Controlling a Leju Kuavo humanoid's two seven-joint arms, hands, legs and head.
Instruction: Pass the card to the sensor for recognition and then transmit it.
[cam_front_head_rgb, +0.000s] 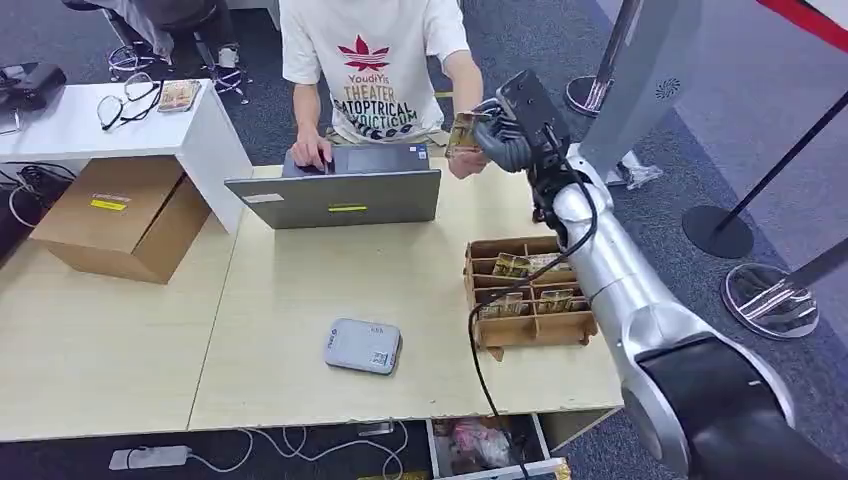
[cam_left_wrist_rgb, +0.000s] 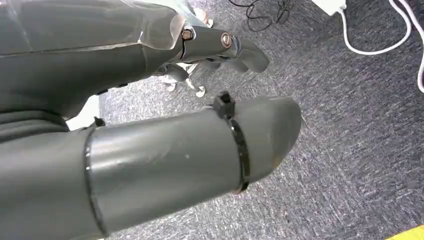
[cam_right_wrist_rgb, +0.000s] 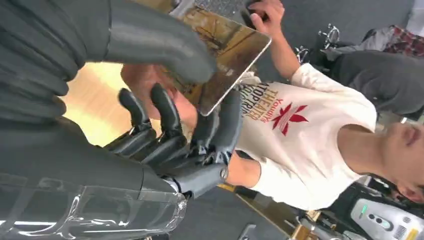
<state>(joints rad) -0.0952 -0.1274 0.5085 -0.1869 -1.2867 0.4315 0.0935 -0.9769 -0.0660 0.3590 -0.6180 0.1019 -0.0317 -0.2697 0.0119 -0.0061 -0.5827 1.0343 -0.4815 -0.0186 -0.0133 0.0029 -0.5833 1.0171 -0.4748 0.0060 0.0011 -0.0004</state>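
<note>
My right hand (cam_front_head_rgb: 503, 133) is stretched over the table's far edge and pinches a brownish picture card (cam_front_head_rgb: 464, 131) between thumb and fingers. In the right wrist view the thumb (cam_right_wrist_rgb: 159, 48) lies on the card (cam_right_wrist_rgb: 227, 56) and the dark fingers (cam_right_wrist_rgb: 200, 135) curl beneath it. A person's hand (cam_front_head_rgb: 466, 163) is right at the card, under my fingers. The grey sensor box (cam_front_head_rgb: 362, 346) lies flat on the table, well behind this hand. My left hand (cam_left_wrist_rgb: 210, 100) hangs over grey carpet, fingers apart, holding nothing.
A person in a white T-shirt (cam_front_head_rgb: 370, 60) sits across the table, other hand on an open laptop (cam_front_head_rgb: 345, 190). A wooden compartment tray (cam_front_head_rgb: 529, 292) with more cards sits beside my right forearm. A cardboard box (cam_front_head_rgb: 120, 215) and white desk (cam_front_head_rgb: 110, 125) stand to the left.
</note>
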